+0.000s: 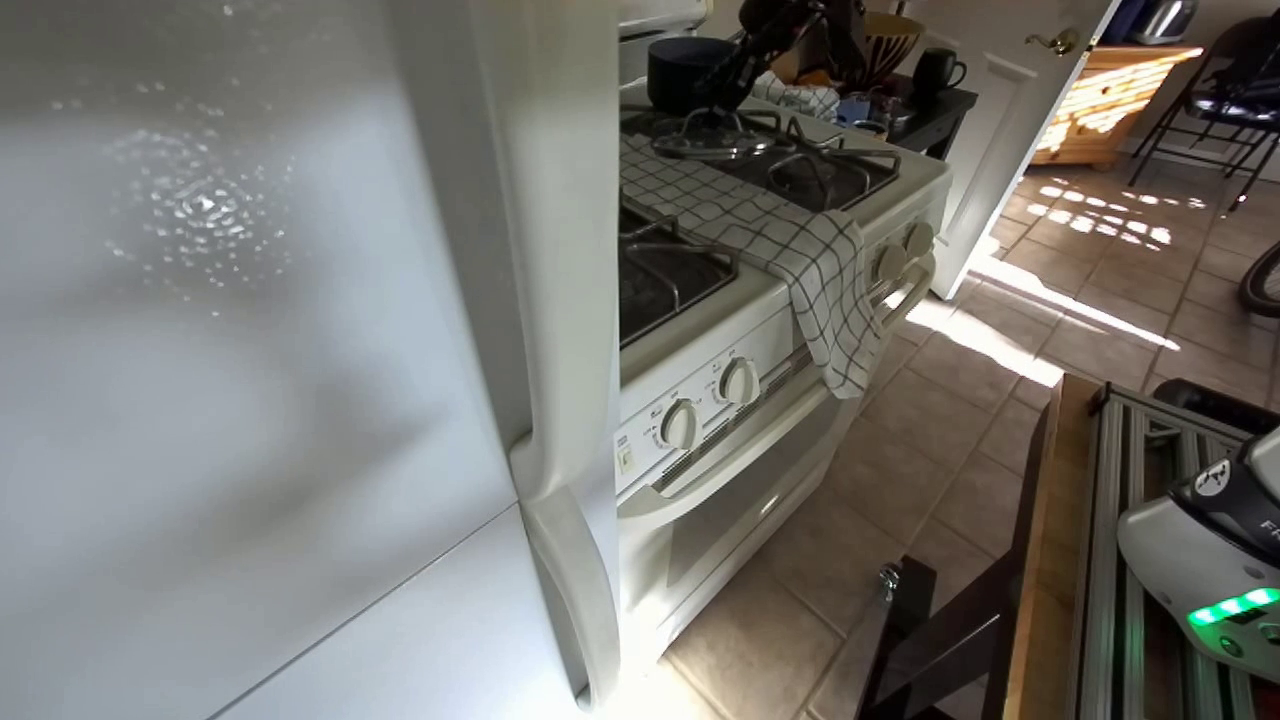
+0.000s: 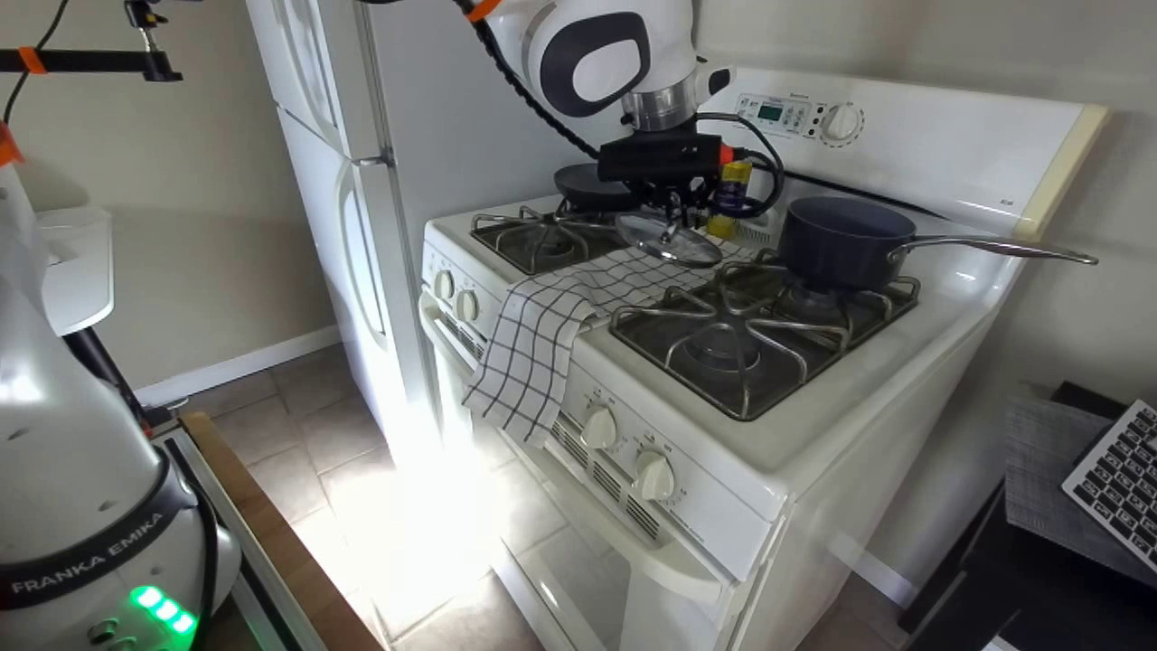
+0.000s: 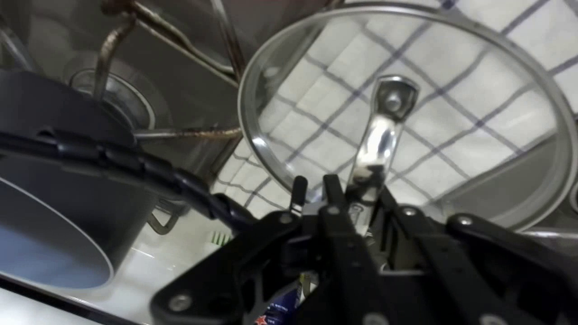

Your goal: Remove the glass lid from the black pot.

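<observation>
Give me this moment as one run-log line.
lid: off pot, over towel | gripper: shut on its handle | pot: uncovered, on stove

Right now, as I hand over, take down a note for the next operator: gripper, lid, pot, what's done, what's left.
Gripper: closed on the metal handle of the glass lid.
Lid: tilted, mostly above the checked towel; whether it touches, I can't tell.
Black pot: uncovered, on the white stove.
Done: lid is off the pot.
Left: probably just setting it down somewhere stable and letting go.
</observation>
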